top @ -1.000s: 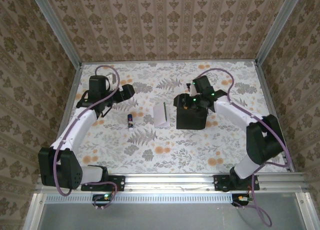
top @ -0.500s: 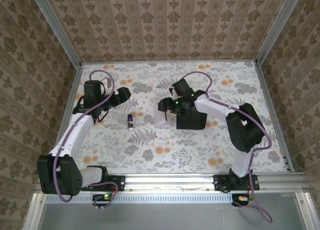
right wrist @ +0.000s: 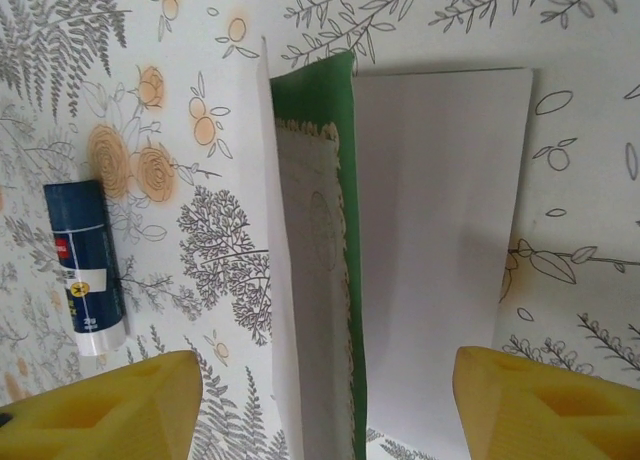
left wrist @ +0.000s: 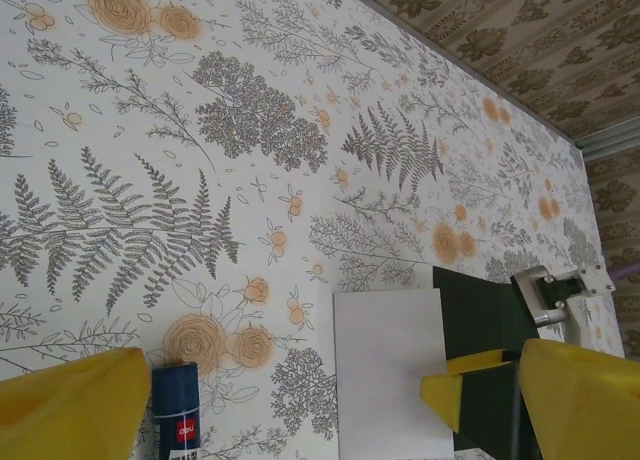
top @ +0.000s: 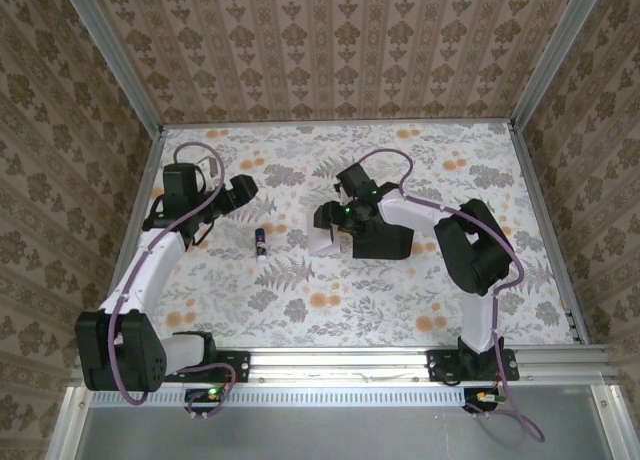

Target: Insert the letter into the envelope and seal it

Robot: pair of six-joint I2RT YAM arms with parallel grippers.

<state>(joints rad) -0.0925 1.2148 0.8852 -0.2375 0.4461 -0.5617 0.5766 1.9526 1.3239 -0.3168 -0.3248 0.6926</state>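
The letter (top: 322, 243) lies left of the black envelope (top: 385, 242) in the middle of the table. In the right wrist view the letter (right wrist: 440, 230) is a folded white sheet, and one flap with a dark green border is lifted along the fold. My right gripper (top: 328, 220) hangs open just above it, and its yellow fingers (right wrist: 100, 410) stand on either side of the fold without touching the paper. My left gripper (top: 240, 188) is open and empty, off to the left. From it I see the letter (left wrist: 390, 370) and the envelope (left wrist: 480, 310).
A blue-and-white glue stick (top: 261, 242) lies left of the letter, between the two grippers; it also shows as the glue stick (right wrist: 85, 270) in the right wrist view. Metal rails and patterned walls bound the floral tablecloth (top: 330, 300).
The right arm swung left from above the envelope to above the letter. The left arm drew back slightly to the left. Both grippers stayed open.
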